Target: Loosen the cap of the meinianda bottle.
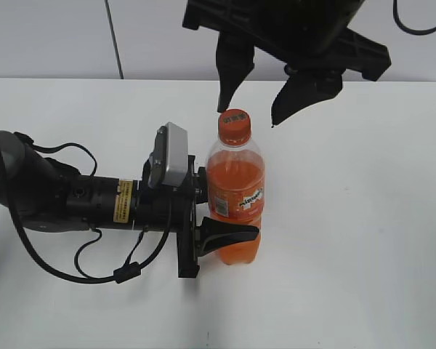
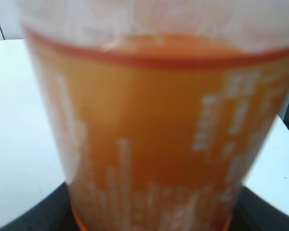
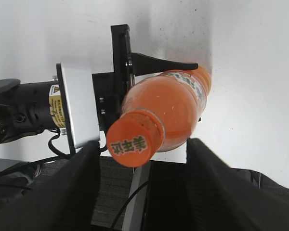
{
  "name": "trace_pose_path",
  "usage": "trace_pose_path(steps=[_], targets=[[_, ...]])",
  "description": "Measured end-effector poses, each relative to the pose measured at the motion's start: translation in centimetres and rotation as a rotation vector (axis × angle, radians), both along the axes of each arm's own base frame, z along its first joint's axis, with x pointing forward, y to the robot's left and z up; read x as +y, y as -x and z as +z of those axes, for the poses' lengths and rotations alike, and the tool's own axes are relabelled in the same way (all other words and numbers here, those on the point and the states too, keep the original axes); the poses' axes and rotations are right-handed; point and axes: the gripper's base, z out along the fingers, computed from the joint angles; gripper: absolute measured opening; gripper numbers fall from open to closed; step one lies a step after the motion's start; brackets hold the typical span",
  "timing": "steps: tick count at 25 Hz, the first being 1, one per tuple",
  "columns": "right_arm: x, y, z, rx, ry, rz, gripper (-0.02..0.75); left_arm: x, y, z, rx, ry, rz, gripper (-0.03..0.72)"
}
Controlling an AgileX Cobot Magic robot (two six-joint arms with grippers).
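Standing upright on the white table point(image 1: 363, 240), the meinianda bottle point(image 1: 235, 196), orange liquid up to the shoulder, label facing the exterior camera. Pinned at the lower body by the left gripper point(image 1: 221, 218), reaching in horizontally from the left; one black finger point(image 1: 229, 233) laid across the front of the bottle just below the label, the other hidden behind the bottle. Clamped on the bottle body, then, with the silver-grey wrist camera housing point(image 1: 168, 155) sitting just left of the bottle's shoulder.

Up top, the cap point(image 1: 235, 126), orange, print on its face, seated on the neck. Above it the right gripper point(image 1: 265, 98), hanging down from the upper edge, spread wide, one fingertip point(image 1: 229, 91) just above and left of the cap, the other off to the right. Not touching the cap; clear air between fingertips and plastic.

From the right wrist camera, looking straight down: cap point(image 3: 133, 140) centred between the two dark blurred fingers point(image 3: 72, 187), bottle point(image 3: 171, 108) slanting away below it, left gripper's finger point(image 3: 161, 64) alongside the label. Cap face showing dark characters on a pale patch.

From the left wrist camera, nothing but bottle point(image 2: 154, 134), filling the view, blurred, orange label with pale print and a darker orange band near the top. White table point(image 2: 19, 144) visible on either side.
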Motion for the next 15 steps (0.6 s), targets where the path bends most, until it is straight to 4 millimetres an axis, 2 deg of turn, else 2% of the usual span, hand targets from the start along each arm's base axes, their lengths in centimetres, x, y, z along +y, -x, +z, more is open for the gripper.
trace_pose_path(steps=[15], targets=[[0.14, -0.06, -0.21, 0.012, -0.002, -0.007, 0.421, 0.0, 0.0, 0.0, 0.0, 0.0, 0.0, 0.4]])
